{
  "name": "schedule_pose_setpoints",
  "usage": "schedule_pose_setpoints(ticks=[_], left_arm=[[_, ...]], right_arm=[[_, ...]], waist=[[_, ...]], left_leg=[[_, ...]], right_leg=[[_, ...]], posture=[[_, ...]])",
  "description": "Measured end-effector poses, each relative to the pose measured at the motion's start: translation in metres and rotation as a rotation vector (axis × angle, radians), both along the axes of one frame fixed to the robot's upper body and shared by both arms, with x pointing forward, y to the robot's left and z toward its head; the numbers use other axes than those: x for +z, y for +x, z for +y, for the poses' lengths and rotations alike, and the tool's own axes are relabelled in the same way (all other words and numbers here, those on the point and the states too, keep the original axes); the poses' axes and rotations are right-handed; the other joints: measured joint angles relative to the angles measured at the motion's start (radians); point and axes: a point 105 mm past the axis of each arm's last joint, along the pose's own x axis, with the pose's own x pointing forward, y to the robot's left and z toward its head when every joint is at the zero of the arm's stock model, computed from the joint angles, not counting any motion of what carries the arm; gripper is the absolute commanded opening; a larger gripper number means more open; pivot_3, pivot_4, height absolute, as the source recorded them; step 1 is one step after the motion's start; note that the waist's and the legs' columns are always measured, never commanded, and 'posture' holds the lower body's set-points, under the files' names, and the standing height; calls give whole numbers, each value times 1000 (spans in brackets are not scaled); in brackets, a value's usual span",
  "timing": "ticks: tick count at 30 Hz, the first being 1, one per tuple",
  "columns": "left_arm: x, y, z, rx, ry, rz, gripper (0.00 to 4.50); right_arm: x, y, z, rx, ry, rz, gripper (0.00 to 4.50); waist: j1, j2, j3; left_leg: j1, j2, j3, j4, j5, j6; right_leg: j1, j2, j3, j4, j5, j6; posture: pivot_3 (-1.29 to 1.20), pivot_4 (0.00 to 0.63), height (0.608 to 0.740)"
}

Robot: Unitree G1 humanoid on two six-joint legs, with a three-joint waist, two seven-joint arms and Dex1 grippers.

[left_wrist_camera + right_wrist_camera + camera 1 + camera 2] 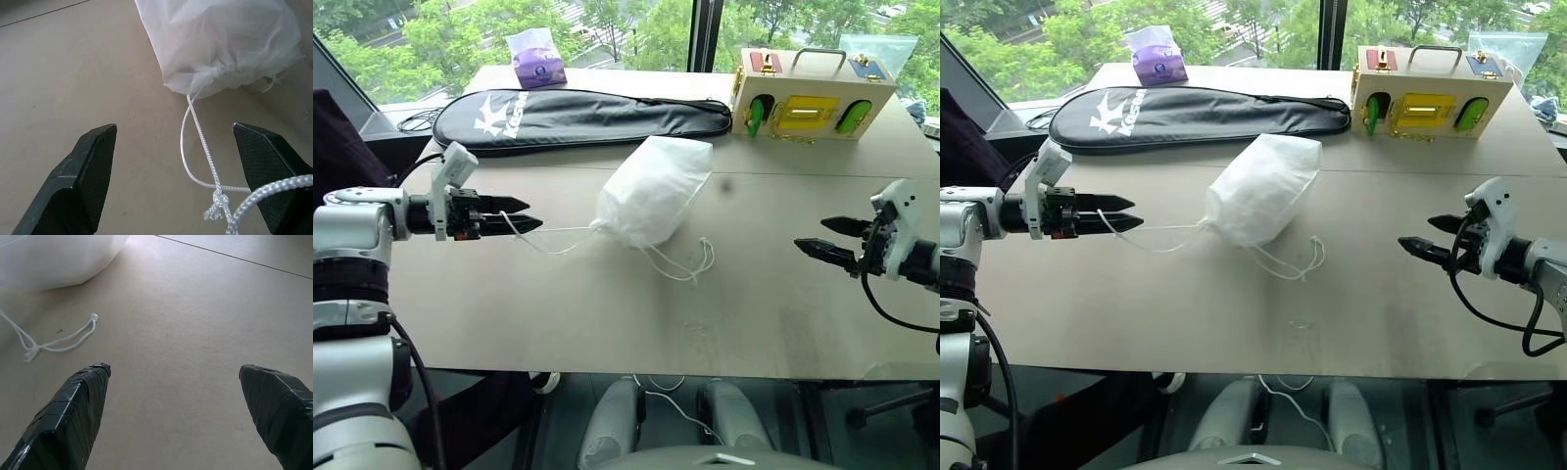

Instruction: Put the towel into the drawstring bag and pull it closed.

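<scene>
Two black two-finger grippers, left (521,215) and right (820,238), fingers apart, nothing clamped. One cinched thin white drawstring bag (653,189) mid-table, two cord loops (688,262). One long black racket case (587,115) far, white lettering unreadable.

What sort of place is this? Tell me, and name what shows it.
Probably an upper-floor office or lab used for robot practice. A large window looks down on treetops; the wide beige table holds test props: a cream wooden latch box with green and yellow fittings, a long black racket case and a filled thin white drawstring bag.

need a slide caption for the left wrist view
Open left gripper facing the cinched mouth of the bag, its knotted cord draped over one finger.
</scene>
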Motion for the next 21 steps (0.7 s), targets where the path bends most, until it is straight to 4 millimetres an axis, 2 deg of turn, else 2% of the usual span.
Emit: schedule_pose_setpoints(ticks=[2,7,9,11,12,14,21], left_arm=[[0,-1,0,-19,-12,3,4427],[-8,-3,-3,-37,-27,22,4427],[-10,-1,-7,-40,-42,24,3398],[-11,0,-9,-35,-58,27,2687],[-11,1,-10,-36,-64,28,2097],[-10,1,-10,-34,-75,24,1191],[-11,3,-11,-17,-85,28,1191]], right_arm=[[-3,0,7,14,10,2,4500],[-11,-2,9,9,5,17,4500],[-10,-2,13,15,12,9,4500],[-10,-3,16,21,15,2,4500],[-11,-3,16,18,15,3,4500],[-12,-3,16,10,17,6,4500],[-14,-3,17,10,25,7,4500]], waist=[[-2,0,0],[-2,0,0],[-2,0,0],[-2,0,0],[-2,0,0],[-2,0,0],[-2,0,0]], left_leg=[[0,0,0,0,0,0],[0,0,0,0,0,0],[0,0,0,1,0,0],[0,0,0,1,0,0],[0,0,0,1,0,0],[0,0,0,1,0,0],[0,0,0,1,0,0]], right_leg=[[0,0,0,0,0,0],[0,0,0,0,0,0],[0,0,0,0,0,0],[0,0,0,1,0,0],[0,0,0,1,0,0],[0,0,0,0,0,0],[0,0,0,1,0,0]], posture=[[0,150,740],[0,150,740],[0,150,740],[0,150,740],[0,150,740],[0,150,740],[0,150,740]])
